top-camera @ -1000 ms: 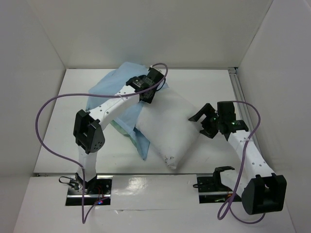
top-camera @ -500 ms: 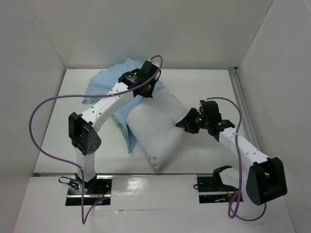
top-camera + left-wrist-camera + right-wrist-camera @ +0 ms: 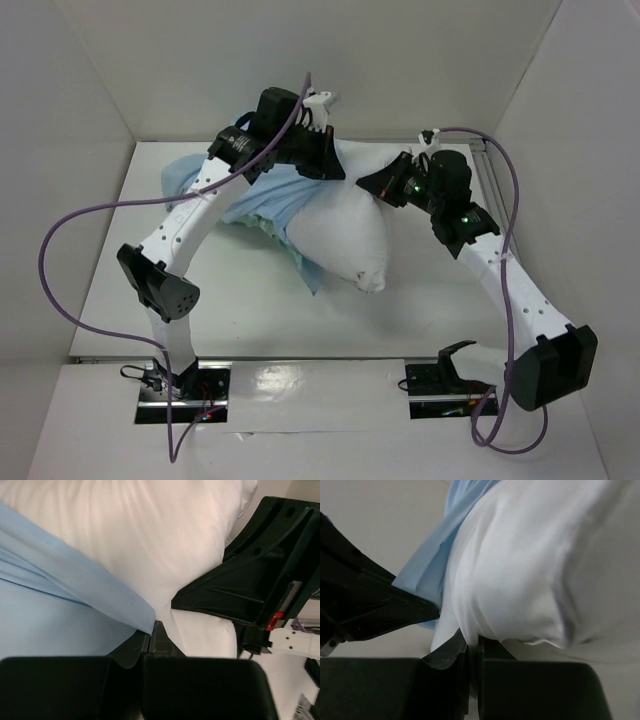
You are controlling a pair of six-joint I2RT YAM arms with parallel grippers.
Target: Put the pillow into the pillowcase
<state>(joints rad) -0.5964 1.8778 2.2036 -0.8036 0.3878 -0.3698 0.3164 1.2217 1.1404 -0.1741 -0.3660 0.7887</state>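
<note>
Top external: left hand [image 3: 333,167] high on pillowcase [image 3: 262,200] (right hand [image 3: 372,186]: pillow [image 3: 340,232])

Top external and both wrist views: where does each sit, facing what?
Top external: above, behind the bases, looking down; both arms, left gripper, right gripper, pillow, pillowcase.
Left wrist: looks along its shut fingers, pinching pillowcase hem; right gripper beyond.
Right wrist: looks along its fingers pinching pillow; left gripper beyond.
Shared: all show pillow and pillowcase.

A white table [image 3: 430,300] stands enclosed by plain white walls [image 3: 400,70].
</note>
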